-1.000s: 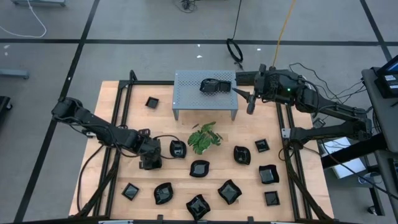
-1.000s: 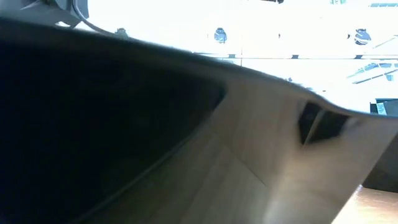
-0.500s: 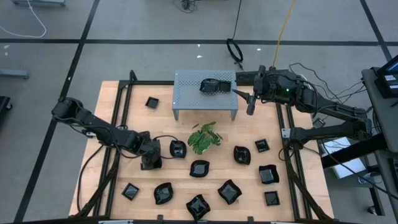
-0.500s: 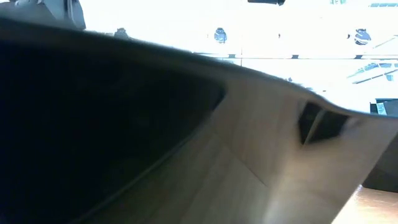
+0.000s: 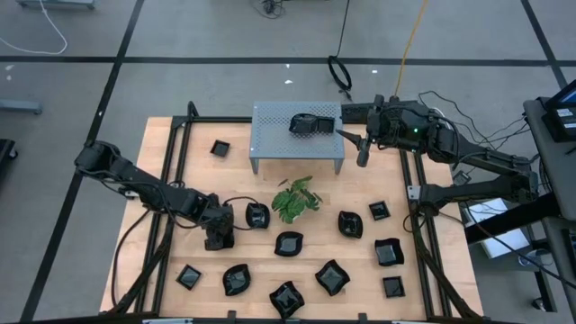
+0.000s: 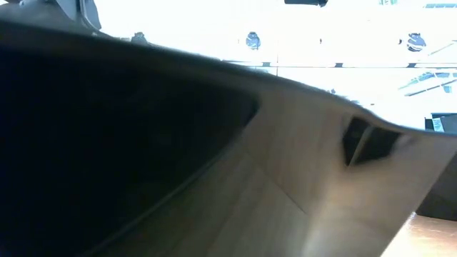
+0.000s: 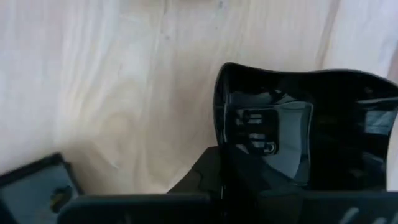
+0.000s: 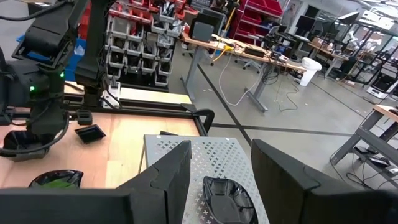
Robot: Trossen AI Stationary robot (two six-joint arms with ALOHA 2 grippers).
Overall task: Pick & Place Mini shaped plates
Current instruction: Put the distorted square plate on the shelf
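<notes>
Several mini shaped plates, small glossy black dishes, lie flat across the wooden table, among them one (image 5: pixel 258 214) beside the plant and one (image 5: pixel 289 243) nearer the front. More black dishes (image 5: pixel 310 123) sit on the grey perforated stand (image 5: pixel 270 135). My left gripper (image 5: pixel 219 238) is down at the left centre, shut on a dish (image 7: pixel 298 130) that it hides in the high view. My right gripper (image 5: pixel 363 150) hovers open off the stand's right end; in its wrist view a dish (image 8: pixel 227 194) on the stand shows between its fingers, farther off. My left gripper has the dish by its rim (image 7: pixel 225 163), at the edge nearest the fingers. The fingers (image 7: pixel 205 177) come from above. The gripper's own body hides the pinch itself. The dish's far part shows over the wood; whether it is lifted cannot be told.
A green leafy plant (image 5: pixel 295 198) stands mid-table, in front of the stand. A black frame (image 5: pixel 175 153) runs along the table's sides. A dark shape close to the lens fills most of the low view. Bare wood lies left of my left gripper (image 7: pixel 124 93).
My left gripper has shifted a little toward the table's near edge.
</notes>
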